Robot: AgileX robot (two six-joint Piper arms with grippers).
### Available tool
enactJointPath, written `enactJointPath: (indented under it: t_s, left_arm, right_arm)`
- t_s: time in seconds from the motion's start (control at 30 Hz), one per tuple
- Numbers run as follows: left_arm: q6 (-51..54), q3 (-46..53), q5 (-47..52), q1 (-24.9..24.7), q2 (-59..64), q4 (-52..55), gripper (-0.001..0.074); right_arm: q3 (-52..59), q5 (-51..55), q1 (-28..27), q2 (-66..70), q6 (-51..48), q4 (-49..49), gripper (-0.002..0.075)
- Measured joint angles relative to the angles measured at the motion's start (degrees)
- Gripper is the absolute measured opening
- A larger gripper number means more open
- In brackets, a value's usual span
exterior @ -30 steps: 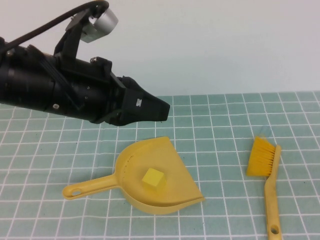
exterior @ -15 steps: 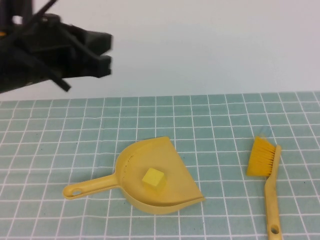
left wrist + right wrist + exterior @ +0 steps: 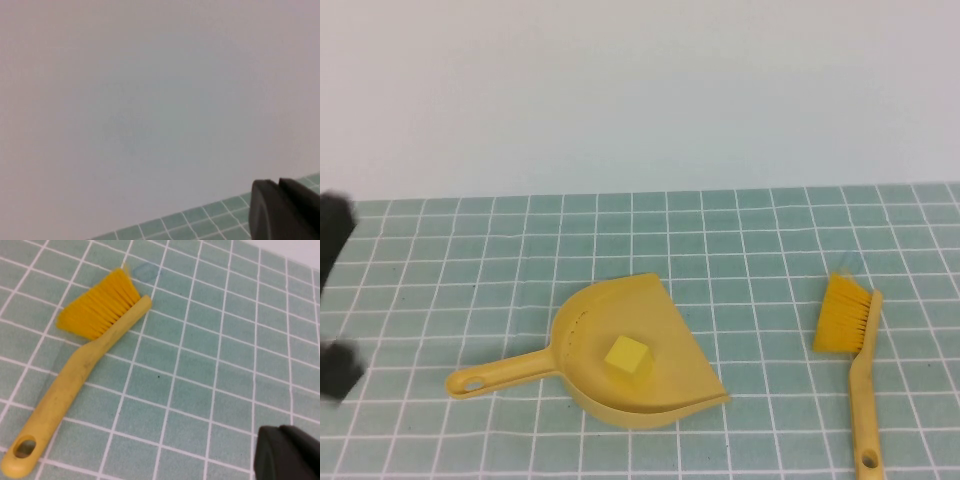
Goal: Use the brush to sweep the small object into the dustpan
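A yellow dustpan (image 3: 665,375) lies on the green tiled table (image 3: 760,260), its handle pointing to the left. A small yellow cube (image 3: 627,357) sits inside the pan. A yellow brush (image 3: 850,340) lies to the right of the pan with its bristles away from me; it also shows in the right wrist view (image 3: 85,370). My left gripper (image 3: 277,186) is shut and empty, raised and facing the white wall. Only dark blurred parts of the left arm (image 3: 332,230) show at the high view's left edge. My right gripper (image 3: 280,432) is shut and empty, above bare tiles beside the brush.
A plain white wall (image 3: 640,90) stands behind the table. The tiled surface runs to the wall at the back.
My left arm has pulled back to the left, from above the dustpan almost out of the high view. Dustpan, cube and brush have not moved.
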Motion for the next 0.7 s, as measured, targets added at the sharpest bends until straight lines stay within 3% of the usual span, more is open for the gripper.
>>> enactJointPath:
  t_s: [0.23, 0.47, 0.57, 0.7]
  left_arm:
    - [0.4, 12.1, -8.9, 0.0, -15.6, -0.2, -0.0001]
    - [-1.1, 18.6, -16.5, 0.0, -18.6, -2.2, -0.0001]
    - [-9.8, 22.5, -17.2, 0.0, -18.3, 3.1, -0.0001]
    - [-33.1, 28.4, -17.1, 0.0, -19.6, 25.6, -0.0001]
  right_arm:
    - [0.0, 0.0, 0.0, 0.0, 0.0, 0.0, -0.0001]
    - [0.0, 0.0, 0.0, 0.0, 0.0, 0.0, -0.0001]
    - [0.0, 0.0, 0.0, 0.0, 0.0, 0.0, -0.0001]
    - [0.0, 0.0, 0.0, 0.0, 0.0, 0.0, -0.0001]
